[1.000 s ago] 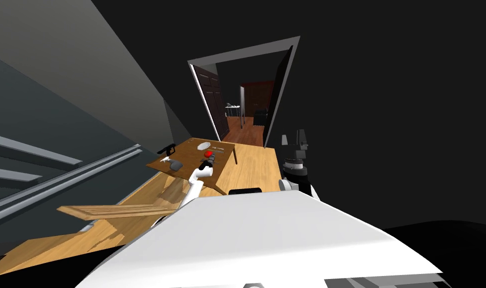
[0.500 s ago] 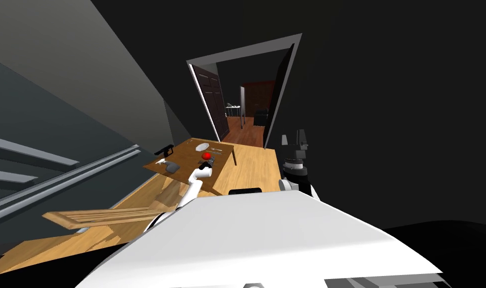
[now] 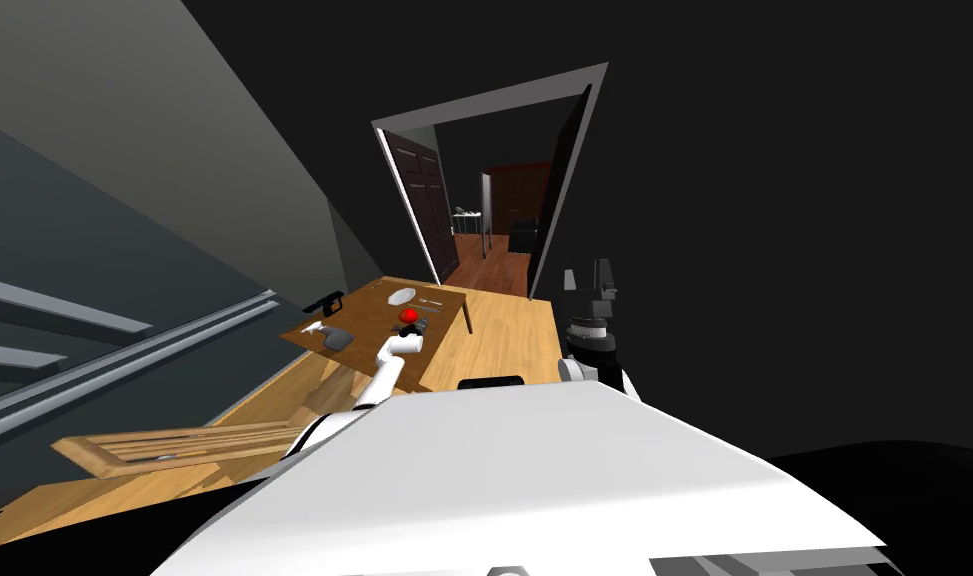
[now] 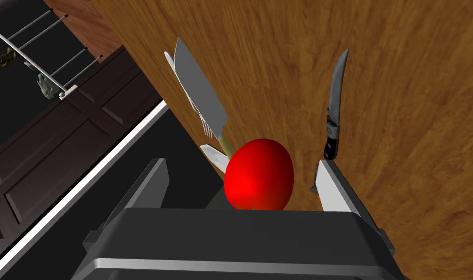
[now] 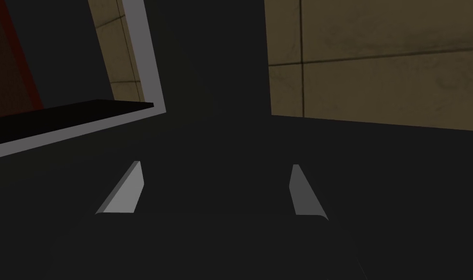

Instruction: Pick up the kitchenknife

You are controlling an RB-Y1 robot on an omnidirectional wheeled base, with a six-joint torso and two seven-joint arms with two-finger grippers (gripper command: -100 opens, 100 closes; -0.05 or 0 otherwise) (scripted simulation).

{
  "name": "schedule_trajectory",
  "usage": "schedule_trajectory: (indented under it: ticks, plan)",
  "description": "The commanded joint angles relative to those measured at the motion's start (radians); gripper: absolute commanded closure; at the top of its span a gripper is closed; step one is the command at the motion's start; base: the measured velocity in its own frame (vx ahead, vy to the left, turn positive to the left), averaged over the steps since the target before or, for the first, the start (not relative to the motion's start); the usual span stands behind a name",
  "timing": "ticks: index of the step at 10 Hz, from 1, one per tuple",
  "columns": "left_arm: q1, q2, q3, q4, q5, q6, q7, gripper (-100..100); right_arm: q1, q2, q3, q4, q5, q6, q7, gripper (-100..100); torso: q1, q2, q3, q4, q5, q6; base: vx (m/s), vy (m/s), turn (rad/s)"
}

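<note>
The spread left gripper (image 4: 241,164) was best steered past the red ball (image 4: 258,176) to the handle of the kitchenknife (image 4: 201,99) at eleven o'clock.

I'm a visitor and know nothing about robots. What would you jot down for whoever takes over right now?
Left end effector: open, empty, over the wooden table, a red round thing close ahead between its fingers.
Right end effector: open, empty, held up, away from the table.
Kitchen knife: broad grey blade, flat near the table's edge beyond the red thing; a darker knife lies apart.
Done: left arm out over the table.
To do: line up on the knife's handle, grip, lift.
</note>
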Motion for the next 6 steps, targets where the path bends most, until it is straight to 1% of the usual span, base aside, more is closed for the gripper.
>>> schedule_trajectory:
  ticks: [1,2,3,4,5,6]
  plan:
    - [-0.001,0.004,-0.002,0.028,0.002,0.0,-0.001,-100,0.0,0.0,0.0,0.0,0.0,0.0,0.0,0,0.0,0.0,0.0,0.0,0.0,0.0,0.031,-0.026,-0.003]
    - [-0.023,0.022,-0.009,0.065,-0.006,0.036,-0.002,-100,0.0,0.0,0.0,0.0,0.0,0.0,0.0,0,0.002,0.003,0.002,0.001,0.001,0.0,0.067,-0.041,0.036]
    - [-0.023,0.022,-0.009,0.088,-0.006,0.036,-0.002,-100,0.0,0.0,0.0,0.0,0.0,0.0,0.0,0,0.002,0.002,0.002,0.001,0.0,0.0,0.077,-0.047,0.022]
    - [-0.043,0.039,-0.016,0.123,-0.014,0.07,-0.003,-100,0.0,0.0,0.0,0.0,0.0,0.0,0.0,0,0.002,0.002,0.001,0.0,0.0,0.0,0.11,-0.056,0.025]
    - [-0.043,0.039,-0.016,0.147,-0.014,0.07,-0.003,-100,0.0,0.0,0.0,0.0,0.0,0.0,0.0,0,0.001,0.0,0.0,0.0,0.0,0.0,0.095,-0.053,0.019]
    - [-0.062,0.056,-0.024,0.173,-0.022,0.103,-0.003,-100,0.0,0.0,0.0,0.0,0.0,0.0,0.0,0,0.001,0.001,0.0,0.0,0.0,0.0,0.091,-0.069,0.033]
